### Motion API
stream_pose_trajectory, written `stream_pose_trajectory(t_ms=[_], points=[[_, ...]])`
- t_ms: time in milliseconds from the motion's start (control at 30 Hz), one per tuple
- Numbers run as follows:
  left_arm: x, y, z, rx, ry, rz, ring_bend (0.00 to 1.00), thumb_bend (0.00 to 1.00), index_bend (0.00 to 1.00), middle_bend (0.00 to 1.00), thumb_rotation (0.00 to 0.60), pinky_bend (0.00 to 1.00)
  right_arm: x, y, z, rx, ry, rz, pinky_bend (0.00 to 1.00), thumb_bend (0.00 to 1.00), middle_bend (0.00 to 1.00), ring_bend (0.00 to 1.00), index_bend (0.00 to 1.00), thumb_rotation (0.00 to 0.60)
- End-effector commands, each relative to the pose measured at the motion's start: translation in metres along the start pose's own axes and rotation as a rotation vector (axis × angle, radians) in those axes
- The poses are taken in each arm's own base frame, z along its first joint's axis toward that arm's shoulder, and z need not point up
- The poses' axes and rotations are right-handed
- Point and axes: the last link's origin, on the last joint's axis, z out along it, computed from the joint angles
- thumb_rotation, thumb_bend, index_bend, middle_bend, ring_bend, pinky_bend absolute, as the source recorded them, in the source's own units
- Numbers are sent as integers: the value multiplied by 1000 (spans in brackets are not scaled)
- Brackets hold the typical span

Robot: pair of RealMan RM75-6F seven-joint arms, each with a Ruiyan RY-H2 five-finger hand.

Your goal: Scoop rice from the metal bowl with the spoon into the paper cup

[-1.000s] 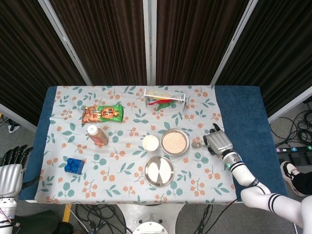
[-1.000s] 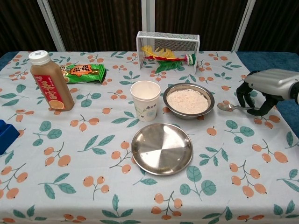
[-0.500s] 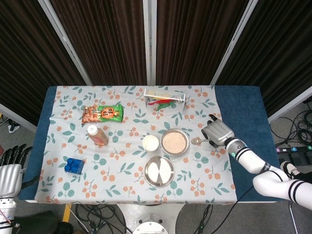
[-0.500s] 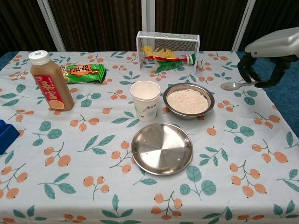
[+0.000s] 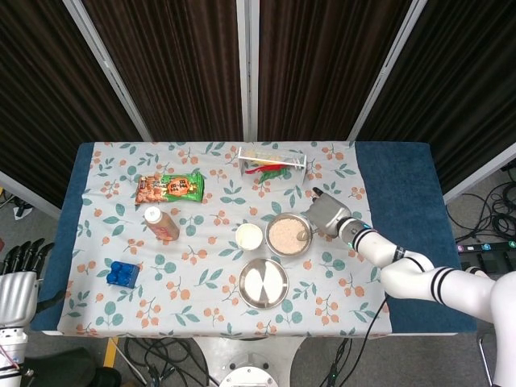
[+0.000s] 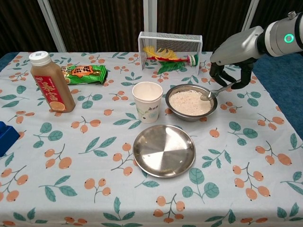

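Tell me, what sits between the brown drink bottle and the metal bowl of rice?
The paper cup stands between the bottle and the metal bowl, close beside the bowl; the chest view shows it best.

- A table [image 5: 403,173] stands under a dark blue cover, with a white floral cloth [image 5: 97,242] patterned in orange berries and green leaves laid over most of it.
- Behind it hang dark ribbed panels [image 5: 177,64] divided by pale metal posts [image 5: 247,68].
- Grey floor [image 5: 484,201] shows at the right, crossed by black cables [image 5: 492,218].
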Motion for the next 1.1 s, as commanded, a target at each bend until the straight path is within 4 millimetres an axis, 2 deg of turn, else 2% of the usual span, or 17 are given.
stream_pose_trajectory(t_ms=[33, 433, 667, 867, 1100], points=[[-1, -1, 1, 7, 4, 10, 108, 51, 221, 207, 600, 117, 4, -7, 8, -5, -19, -66, 15, 345, 592, 232, 588, 600], [-4, -3, 3, 8, -4, 4, 107, 51, 221, 207, 600, 117, 19, -50, 29, -13, -33, -262, 0, 365, 605, 232, 615, 600], [-6, -6, 1, 21, -6, -4, 107, 51, 221, 207, 600, 117, 22, -72, 36, -11, -34, -282, 0, 365, 608, 232, 622, 600], [-7, -6, -1, 23, -6, -7, 107, 51, 221, 207, 600, 117, 21, -74, 35, -22, -11, -246, 0, 365, 607, 232, 622, 600], [-7, -6, -1, 23, -4, -7, 107, 51, 221, 207, 600, 117, 13, -58, 26, -53, 35, -114, 0, 365, 607, 232, 623, 600]])
